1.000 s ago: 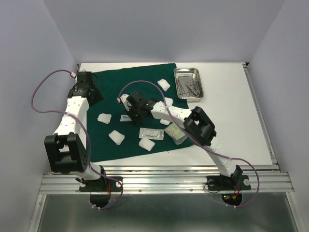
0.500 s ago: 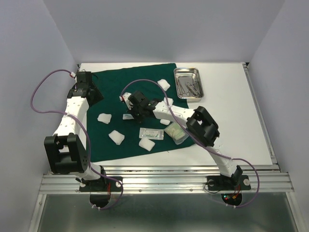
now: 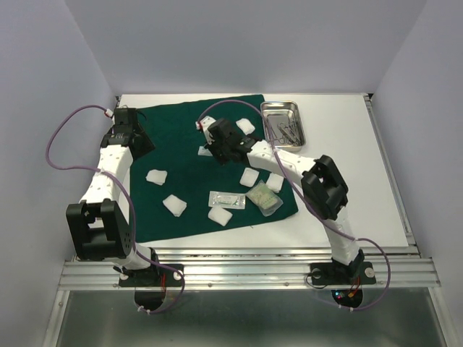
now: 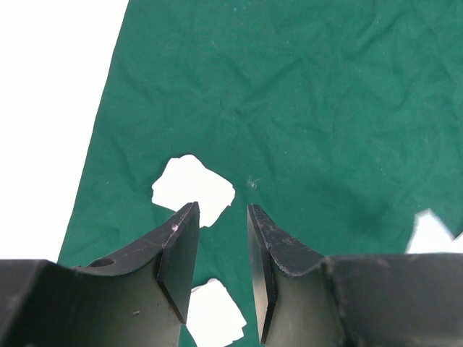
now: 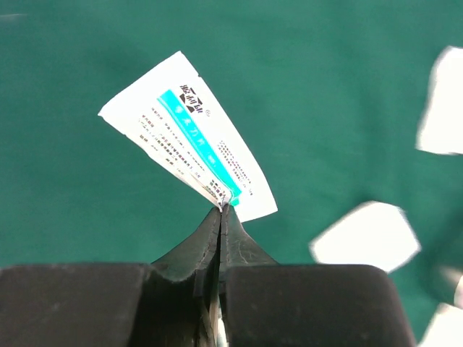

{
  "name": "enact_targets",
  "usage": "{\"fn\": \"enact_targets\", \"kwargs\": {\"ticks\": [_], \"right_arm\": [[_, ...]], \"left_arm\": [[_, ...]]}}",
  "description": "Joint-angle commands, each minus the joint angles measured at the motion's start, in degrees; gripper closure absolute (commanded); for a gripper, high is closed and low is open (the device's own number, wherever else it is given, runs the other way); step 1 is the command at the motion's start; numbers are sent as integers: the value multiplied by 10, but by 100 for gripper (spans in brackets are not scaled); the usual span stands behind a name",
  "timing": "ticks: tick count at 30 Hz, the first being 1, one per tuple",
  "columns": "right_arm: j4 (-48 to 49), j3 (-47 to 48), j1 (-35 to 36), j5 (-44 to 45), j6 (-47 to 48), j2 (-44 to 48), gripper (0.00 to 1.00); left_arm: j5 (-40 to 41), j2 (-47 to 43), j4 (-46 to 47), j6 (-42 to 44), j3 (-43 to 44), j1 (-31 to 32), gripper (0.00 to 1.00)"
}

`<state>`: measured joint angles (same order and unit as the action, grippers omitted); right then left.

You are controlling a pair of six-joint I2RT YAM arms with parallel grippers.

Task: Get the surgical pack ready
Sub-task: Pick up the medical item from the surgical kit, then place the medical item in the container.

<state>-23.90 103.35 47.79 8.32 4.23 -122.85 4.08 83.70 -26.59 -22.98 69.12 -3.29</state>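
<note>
Since a second ago, the right gripper (image 5: 223,210) is being swung from the middle of the green drape (image 3: 181,123) toward its far right part, nearer the steel tray (image 3: 283,107). The sealed packet (image 5: 189,144) is being carried with it, lifted clear of the cloth. The jaws, parted a second ago, are now being pressed together on one short end of the packet, so the pick is judged done and a transfer is under way, probably toward the tray.

In the right wrist view the packet's long axis is being held on a diagonal. The pinched end is lying at the fingertips and the free end is pointing away and to the left, printed face up.

The left gripper (image 4: 221,210) is being held parted and empty over the drape's far left part, above a gauze pad (image 4: 192,189).
</note>
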Motion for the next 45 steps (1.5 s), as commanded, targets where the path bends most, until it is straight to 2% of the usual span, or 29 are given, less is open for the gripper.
{"fn": "enact_targets", "kwargs": {"ticks": [1,5,9,17,28,35,37,40,41,45], "right_arm": [[26,-1,-47,93,40,33,99],[35,-1,-104,114,84,46,99],[41,5,-177,83,97,54,99],[57,59,-251,92,162,6,99],[55,149,-289,119,218,-92,99],[64,171,-294,130,236,-135,98],[72,177,-299,135,242,-146,94],[86,185,-299,147,245,-156,64],[87,187,-299,147,245,-158,59],[80,200,-299,148,221,-151,50]], "left_arm": [[2,-29,4,9,-5,-3,56],[2,-28,4,9,-2,-5,56],[-3,-22,6,8,0,-8,56],[-4,-15,6,10,6,-9,56],[3,2,-1,7,17,-10,56],[9,14,-3,2,21,-9,56],[10,17,-3,3,22,-9,56],[12,22,-6,2,25,-10,56],[12,23,-6,2,25,-10,56],[9,24,-5,4,28,-10,56]]}}
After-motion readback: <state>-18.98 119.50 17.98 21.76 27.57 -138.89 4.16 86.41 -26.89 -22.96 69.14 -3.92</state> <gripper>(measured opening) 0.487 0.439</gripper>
